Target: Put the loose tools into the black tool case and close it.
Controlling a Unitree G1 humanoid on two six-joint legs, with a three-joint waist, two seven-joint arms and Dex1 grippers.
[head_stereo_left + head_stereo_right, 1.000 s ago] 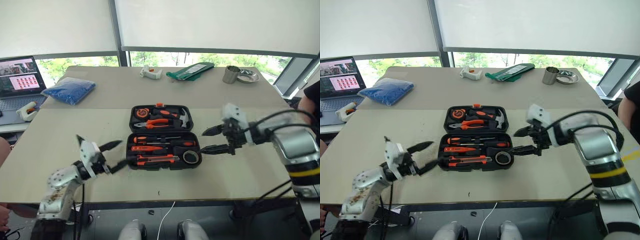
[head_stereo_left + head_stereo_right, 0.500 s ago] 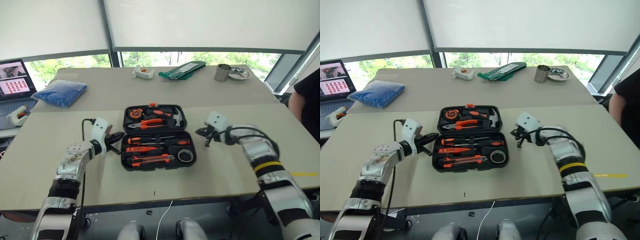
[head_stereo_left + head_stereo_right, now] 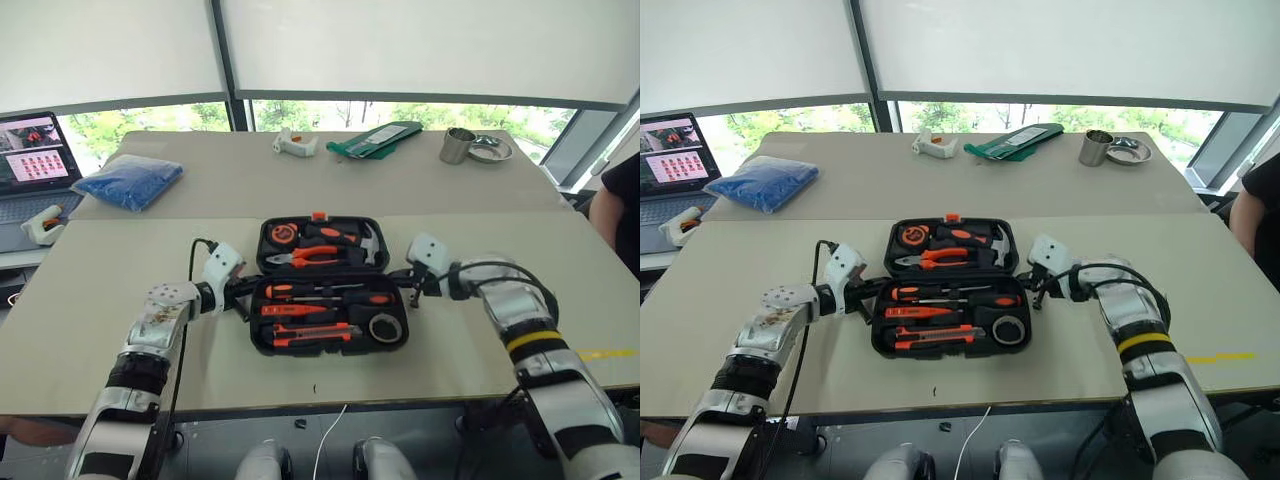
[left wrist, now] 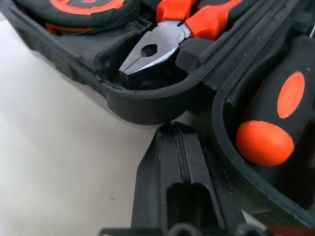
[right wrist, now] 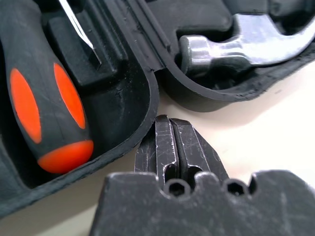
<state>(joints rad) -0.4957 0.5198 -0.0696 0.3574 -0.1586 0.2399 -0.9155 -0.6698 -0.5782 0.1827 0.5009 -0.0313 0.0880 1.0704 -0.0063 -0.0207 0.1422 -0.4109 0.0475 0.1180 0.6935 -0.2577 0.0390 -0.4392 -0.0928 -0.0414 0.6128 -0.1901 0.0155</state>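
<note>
At frame centre, open tool case (image 3: 327,298); left tool (image 3: 243,289) and right tool (image 3: 404,281), both pinched empty, flank its hinge.

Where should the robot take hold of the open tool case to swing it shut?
Probably the far half's outer edge by the orange latch, from behind: the black tool case lies open flat, hinged across its middle, where the shut left gripper and right gripper sit.

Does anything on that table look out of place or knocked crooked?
Nothing stands out. The black tool case lies open and flat on the table, with every tool seated in its slot. The left gripper and right gripper sit shut at the hinge notches on either side.
</note>
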